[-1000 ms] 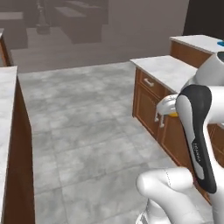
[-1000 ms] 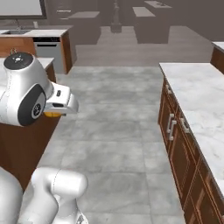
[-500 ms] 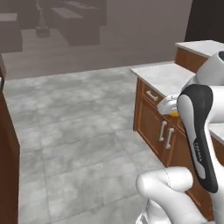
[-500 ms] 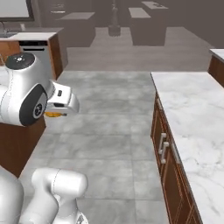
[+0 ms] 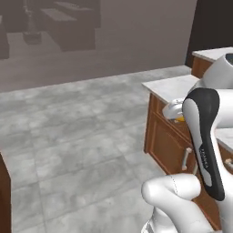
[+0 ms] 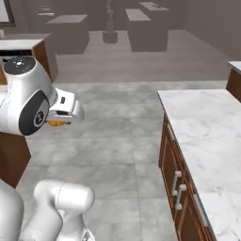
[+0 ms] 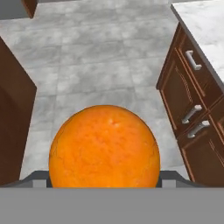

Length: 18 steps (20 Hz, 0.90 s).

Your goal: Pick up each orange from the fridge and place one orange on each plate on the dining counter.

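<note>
A bright orange [image 7: 104, 146] sits large at the bottom of the hand view, with my gripper [image 7: 104, 176] shut on it and the finger tips mostly hidden behind it. In the base views the gripper [image 5: 175, 112] [image 6: 62, 122] is tucked close to the arm, high above the floor. Just a sliver of the orange [image 5: 180, 119] [image 6: 57, 123] shows beneath the hand. The fridge, the plates and the dining counter are out of view.
A wooden cabinet counter with a marbled top [image 6: 207, 127] [image 5: 170, 86] [image 7: 205, 22] runs along the right, its doors with pale handles [image 7: 192, 114]. Another wooden cabinet side [image 7: 13, 109] stands at the left. Open grey tiled floor [image 6: 117, 136] lies between them.
The whole picture has shifted in both base views, so the base has driven and turned. The orange stays in the same grip.
</note>
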Motion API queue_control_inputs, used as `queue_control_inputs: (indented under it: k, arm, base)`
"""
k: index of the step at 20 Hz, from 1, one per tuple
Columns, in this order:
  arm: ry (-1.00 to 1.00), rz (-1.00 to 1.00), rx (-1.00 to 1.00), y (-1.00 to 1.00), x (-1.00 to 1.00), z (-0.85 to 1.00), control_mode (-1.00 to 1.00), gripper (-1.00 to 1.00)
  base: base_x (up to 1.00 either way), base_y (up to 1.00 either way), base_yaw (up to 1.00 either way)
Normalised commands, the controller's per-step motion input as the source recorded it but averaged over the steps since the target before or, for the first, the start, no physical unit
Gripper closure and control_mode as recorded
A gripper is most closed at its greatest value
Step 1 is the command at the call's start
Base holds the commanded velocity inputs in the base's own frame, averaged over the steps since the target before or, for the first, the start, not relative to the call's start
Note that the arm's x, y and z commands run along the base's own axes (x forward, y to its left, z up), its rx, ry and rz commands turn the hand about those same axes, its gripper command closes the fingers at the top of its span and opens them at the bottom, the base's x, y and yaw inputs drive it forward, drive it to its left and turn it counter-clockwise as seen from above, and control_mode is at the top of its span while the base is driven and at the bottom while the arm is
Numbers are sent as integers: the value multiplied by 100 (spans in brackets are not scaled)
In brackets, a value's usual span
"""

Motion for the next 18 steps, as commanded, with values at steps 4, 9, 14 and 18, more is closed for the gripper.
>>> queue_control_inputs:
  k: [4, 9, 14, 18]
  arm:
    - [0, 0, 0, 0, 0, 0, 100, 100]
    - [0, 0, 0, 0, 0, 0, 100, 100]
    - [0, 0, 0, 0, 0, 0, 100, 100]
    - [0, 0, 0, 0, 0, 0, 100, 100]
  base:
    - [100, 56, -27]
    - [100, 71, -34]
    - [100, 79, -41]
    - [100, 93, -43]
